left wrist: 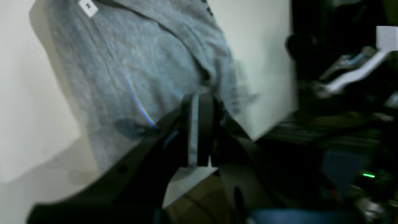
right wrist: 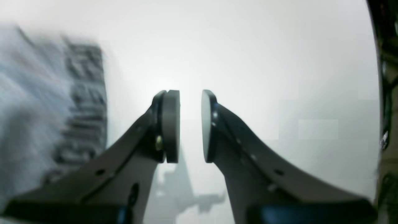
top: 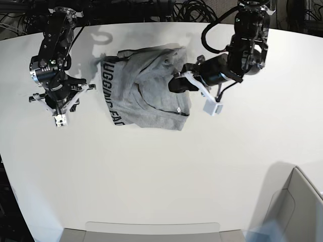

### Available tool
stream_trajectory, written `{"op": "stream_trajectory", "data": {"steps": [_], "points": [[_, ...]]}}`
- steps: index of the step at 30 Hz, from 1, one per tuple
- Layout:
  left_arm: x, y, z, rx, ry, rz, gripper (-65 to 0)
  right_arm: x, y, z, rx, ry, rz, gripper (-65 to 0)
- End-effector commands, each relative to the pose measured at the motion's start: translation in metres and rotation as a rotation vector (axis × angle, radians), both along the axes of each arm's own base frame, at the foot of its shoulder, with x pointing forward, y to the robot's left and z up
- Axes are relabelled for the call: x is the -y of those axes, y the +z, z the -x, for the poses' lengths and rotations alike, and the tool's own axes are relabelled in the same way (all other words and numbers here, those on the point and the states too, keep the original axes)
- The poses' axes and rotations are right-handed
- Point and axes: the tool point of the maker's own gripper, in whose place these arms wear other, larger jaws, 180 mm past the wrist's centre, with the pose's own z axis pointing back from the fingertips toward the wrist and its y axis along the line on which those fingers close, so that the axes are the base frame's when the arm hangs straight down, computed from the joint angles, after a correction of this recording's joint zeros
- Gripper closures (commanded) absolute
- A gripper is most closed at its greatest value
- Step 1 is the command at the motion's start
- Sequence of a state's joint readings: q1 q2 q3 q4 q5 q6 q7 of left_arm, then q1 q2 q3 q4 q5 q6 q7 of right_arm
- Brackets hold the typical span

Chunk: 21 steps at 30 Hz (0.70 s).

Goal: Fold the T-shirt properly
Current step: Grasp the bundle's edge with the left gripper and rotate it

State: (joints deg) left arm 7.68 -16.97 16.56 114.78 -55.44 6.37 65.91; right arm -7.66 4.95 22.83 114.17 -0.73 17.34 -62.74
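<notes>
1. White tabletop fills the base view, with dark cables and equipment along the far edge and a pale box corner at the near right.

2. Lying on the far half of the table, between the two arms, is the T-shirt. It is heather-grey and partly folded, with black block lettering showing along the edge nearest the right arm.

3. The garment's long axis runs roughly along the line of lettering, from the far side of the table toward the near side.

4. The left gripper sits at the shirt's opposite edge. In its wrist view the jaws are shut and empty above the grey cloth. A small white label shows farther along the fabric.

5. The right gripper hangs over bare table just beside the lettered edge, not touching it. Its pads stand partly apart with nothing between them. From this gripper the shirt lies off to its left in the wrist view, blurred.

6. The left arm is the nearer one, over the shirt but not touching it; the right is near but apart.

7. My judgement: the coming move turns on moving the left arm away while the shirt stays where it lies.

8. Only one possible container is visible, the box corner, and its inside cannot be seen.
</notes>
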Motion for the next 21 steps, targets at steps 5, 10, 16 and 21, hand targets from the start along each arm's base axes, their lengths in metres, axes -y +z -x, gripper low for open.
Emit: {"op": "stream_trajectory", "data": {"steps": [5,10,16,21], "points": [[0.039,-0.005,0.014,0.086,-0.185,-0.121,-3.6,0.014,-0.004,0.016,-0.019,0.000,0.040,-12.6],[0.034,-0.034,0.031,0.071,-0.228,-0.257,-3.6,0.015,-0.006,0.020,-0.028,-0.002,0.041,-12.6],[-0.026,-0.076,0.059,-0.049,-0.163,-0.401,-3.5,0.023,-0.004,0.021,-0.039,0.049,0.080,-12.6],[-0.050,-0.078,0.054,-0.068,-0.086,-0.423,-3.4,0.023,-0.001,0.019,-0.039,0.082,0.094,-12.6]]}}
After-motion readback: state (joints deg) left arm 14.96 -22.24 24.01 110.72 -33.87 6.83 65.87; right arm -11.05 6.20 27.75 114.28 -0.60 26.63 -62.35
